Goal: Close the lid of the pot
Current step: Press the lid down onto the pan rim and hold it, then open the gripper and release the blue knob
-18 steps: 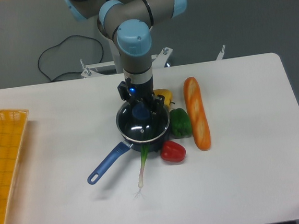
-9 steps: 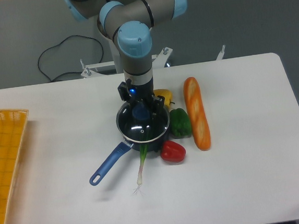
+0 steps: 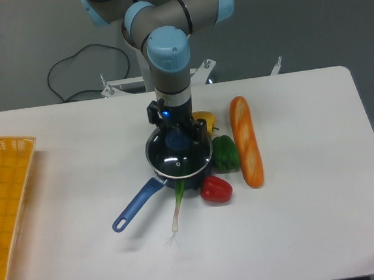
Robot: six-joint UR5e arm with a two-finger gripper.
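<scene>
The dark pot (image 3: pixel 180 172) stands in the middle of the table, its long blue handle (image 3: pixel 139 202) pointing to the front left. The glass lid (image 3: pixel 179 156) lies flat on the pot's rim, and its blue knob (image 3: pixel 176 139) shows at the centre. My gripper (image 3: pixel 176 132) hangs straight down over the lid. Its dark fingers stand a little apart on either side of the knob, so it is open. The arm's wrist hides the pot's far rim.
A green pepper (image 3: pixel 225 153), a red pepper (image 3: pixel 216 188), a yellow pepper (image 3: pixel 204 120) and a bread loaf (image 3: pixel 246 141) crowd the pot's right side. A spring onion (image 3: pixel 177 209) lies in front of it. An orange basket (image 3: pixel 6 201) sits at the left edge.
The pot's handle has swung slightly to the right. The gripper's fingers have spread a little away from the knob, while the lid stays on the pot.
</scene>
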